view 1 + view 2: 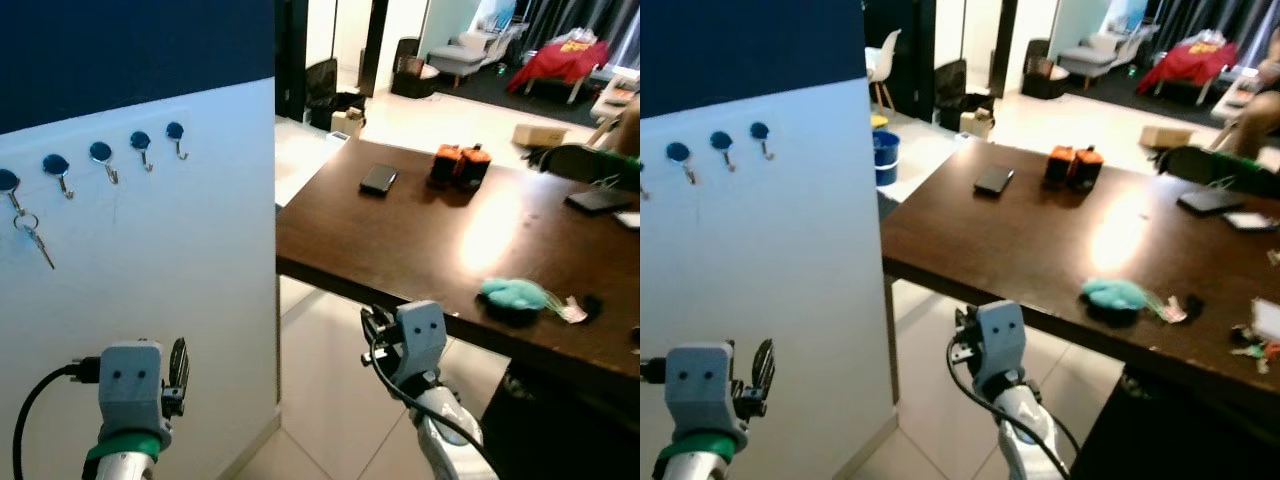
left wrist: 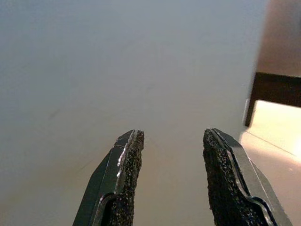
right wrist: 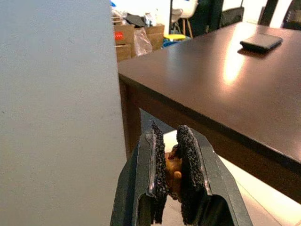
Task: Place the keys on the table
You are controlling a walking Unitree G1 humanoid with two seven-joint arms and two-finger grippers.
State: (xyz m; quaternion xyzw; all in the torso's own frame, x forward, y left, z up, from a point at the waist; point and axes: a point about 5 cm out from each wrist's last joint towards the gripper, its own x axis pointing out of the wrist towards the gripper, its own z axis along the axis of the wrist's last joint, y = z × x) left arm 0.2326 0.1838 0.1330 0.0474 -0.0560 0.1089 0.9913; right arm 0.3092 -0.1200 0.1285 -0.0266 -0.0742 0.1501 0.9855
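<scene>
The keys hang from the leftmost blue hook on the white wall panel, above and to the left of the left end effector. That end effector is raised low before the panel, its two black fingers spread apart with nothing between them, pointing at the bare white surface. Four more blue hooks run in a row above it. The right end effector sits below the near edge of the dark wooden tabletop, its pads nearly together with a small orange-brown item between them. Beyond it on the tabletop lie a black phone, an orange and black object and, to its right, a teal fluffy item.
</scene>
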